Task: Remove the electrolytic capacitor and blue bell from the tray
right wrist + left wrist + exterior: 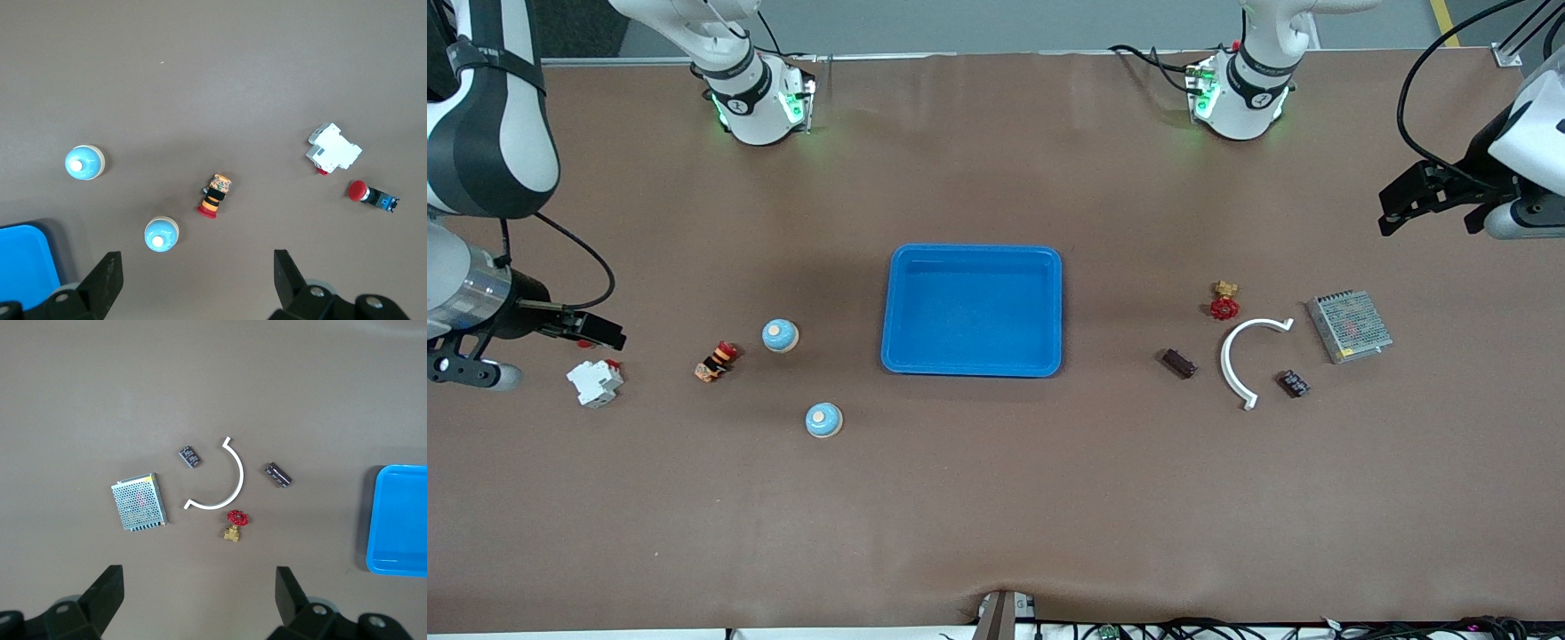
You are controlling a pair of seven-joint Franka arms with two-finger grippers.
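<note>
**Both grippers spread above their parts, tray waiting between them**

Brown matte covering spans the whole table [996,498], and we see a glossy blue plastic tray [972,311] with rounded corners at its middle.

We find the left gripper [200,587] in the air with its fingers spread wide, holding nothing. Below it lie two dark capacitors: a small blocky capacitor [191,457] and a cylindrical capacitor [278,474], one on each side of a white curved plastic bracket [223,483]. A perforated metal power supply [139,502] lies beside the blocky one, and a brass valve [235,525] with a red handwheel sits closest to the gripper. The cylindrical capacitor lies toward the tray.

We find the right gripper [197,270] also up in the air and spread, empty. Nearest under it sits a round blue bell [161,234] with a pale button; a second bell [84,162] sits away from it. An orange-and-black striped part [214,195] and a white breaker [333,149] lie near.

Only the right wrist view shows a red push button [371,195] clearly; in the front view the gripper covers most of it.
</note>
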